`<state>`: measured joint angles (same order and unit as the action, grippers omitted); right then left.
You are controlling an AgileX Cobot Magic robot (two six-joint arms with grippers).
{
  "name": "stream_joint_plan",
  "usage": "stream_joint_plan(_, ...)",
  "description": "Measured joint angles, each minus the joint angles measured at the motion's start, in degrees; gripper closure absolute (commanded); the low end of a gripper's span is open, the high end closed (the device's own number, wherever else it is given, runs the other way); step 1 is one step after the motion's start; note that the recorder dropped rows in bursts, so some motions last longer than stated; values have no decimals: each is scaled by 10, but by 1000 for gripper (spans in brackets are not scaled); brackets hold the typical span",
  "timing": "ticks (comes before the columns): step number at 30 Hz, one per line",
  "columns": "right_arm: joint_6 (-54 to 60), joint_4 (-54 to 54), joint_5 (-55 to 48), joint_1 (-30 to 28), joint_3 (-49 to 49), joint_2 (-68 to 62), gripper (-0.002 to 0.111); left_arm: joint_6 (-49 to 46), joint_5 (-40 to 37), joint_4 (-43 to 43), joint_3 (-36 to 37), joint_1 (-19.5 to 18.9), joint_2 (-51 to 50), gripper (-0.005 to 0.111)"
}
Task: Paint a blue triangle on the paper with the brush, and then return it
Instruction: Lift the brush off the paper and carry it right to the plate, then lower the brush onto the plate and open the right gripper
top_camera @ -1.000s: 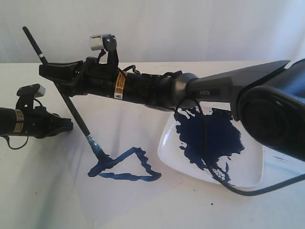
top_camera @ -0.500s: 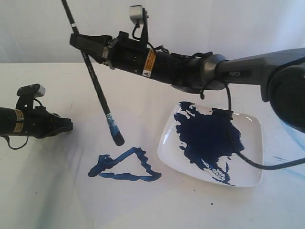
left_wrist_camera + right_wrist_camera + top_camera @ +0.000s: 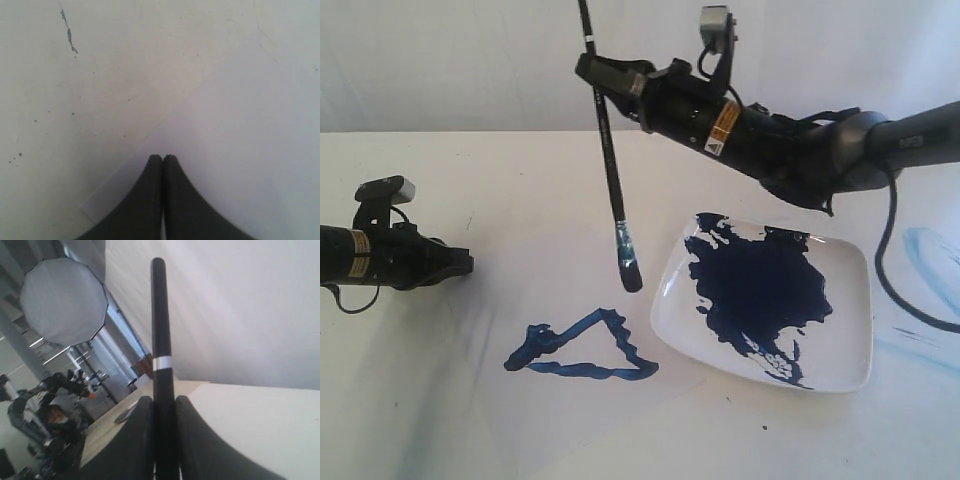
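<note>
The brush (image 3: 612, 190) is held by the right gripper (image 3: 595, 72), whose jaws are seen clamped on the upper part of the black handle; in the right wrist view the handle (image 3: 160, 315) is pinched between the two fingers of the gripper (image 3: 164, 400), with a silvery band showing just beyond them. The brush is carried nearly upright in the air, with its blue-coated tip pointing down, clear of the paper (image 3: 580, 410) and near the left corner of the white square plate (image 3: 840, 330). A dark-blue paint pool (image 3: 760, 285) is spread over the plate. The blue triangle (image 3: 585, 371) is found on the paper as a wobbly outline, with a thick blob at its left corner, just beside the plate. The left gripper (image 3: 465, 263) is kept low at the left side of the white table (image 3: 400, 380); its jaws are pressed together with nothing between them, and in the left wrist view the fingertips (image 3: 162, 157) are seen over a corner of the sheet (image 3: 240, 125).
</note>
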<state>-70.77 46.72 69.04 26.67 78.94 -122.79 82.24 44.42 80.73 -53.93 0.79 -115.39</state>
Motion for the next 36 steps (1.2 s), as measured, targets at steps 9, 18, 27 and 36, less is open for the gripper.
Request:
stream_joint_plan(9,89,-147,0,-45,-142,42,108,0,0,0,0,0,0,107)
stream_joint_plan(18,108,-279,0,-87,-225,48,108,0,0,0,0,0,0,107)
stream_joint_plan(27,115,-343,0,-140,-287,48,108,0,0,0,0,0,0,107)
stream_joint_plan(36,126,-393,0,-154,-301,39,108,0,0,0,0,0,0,107)
